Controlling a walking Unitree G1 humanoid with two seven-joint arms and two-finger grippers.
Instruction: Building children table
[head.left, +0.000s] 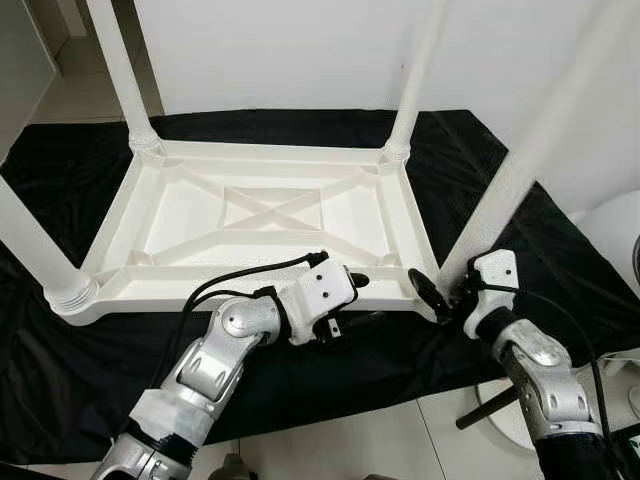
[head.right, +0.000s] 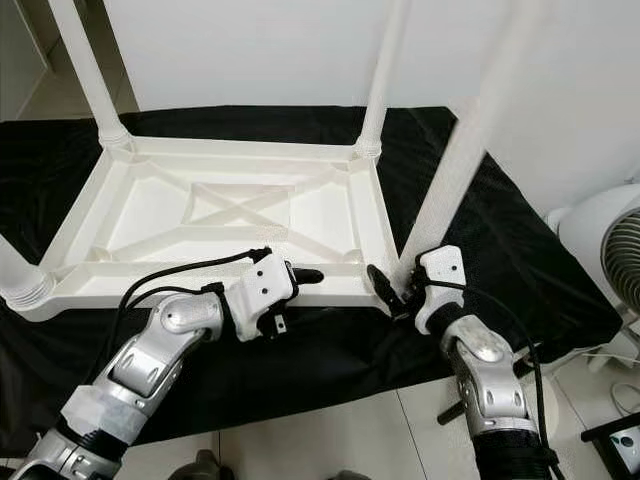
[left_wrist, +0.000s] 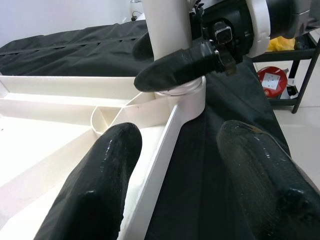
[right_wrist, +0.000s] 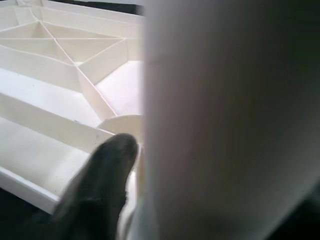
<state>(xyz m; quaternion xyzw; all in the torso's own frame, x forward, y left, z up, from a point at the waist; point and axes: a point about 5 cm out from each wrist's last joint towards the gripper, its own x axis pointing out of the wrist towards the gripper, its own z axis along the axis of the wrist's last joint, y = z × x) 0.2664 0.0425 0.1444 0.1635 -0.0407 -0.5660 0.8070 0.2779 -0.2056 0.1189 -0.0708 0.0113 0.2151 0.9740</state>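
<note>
A white plastic table (head.left: 270, 151) lies upside down on a black cloth (head.left: 60, 160), with legs standing in all its corner sockets. My right gripper (head.left: 445, 295) is open around the base of the near right leg (head.left: 520, 160), just above its socket; one black finger (right_wrist: 100, 175) is beside the leg (right_wrist: 230, 120), the other is hidden behind it. My left gripper (head.left: 352, 302) is open, its fingers (left_wrist: 95, 185) straddling the table's near rim (left_wrist: 160, 160) a little left of that corner.
The other legs stand at the far left (head.left: 120, 70), far right (head.left: 415, 80) and near left (head.left: 30, 240). A white fan (head.right: 610, 260) stands on the tile floor to the right. A white wall runs close behind the cloth.
</note>
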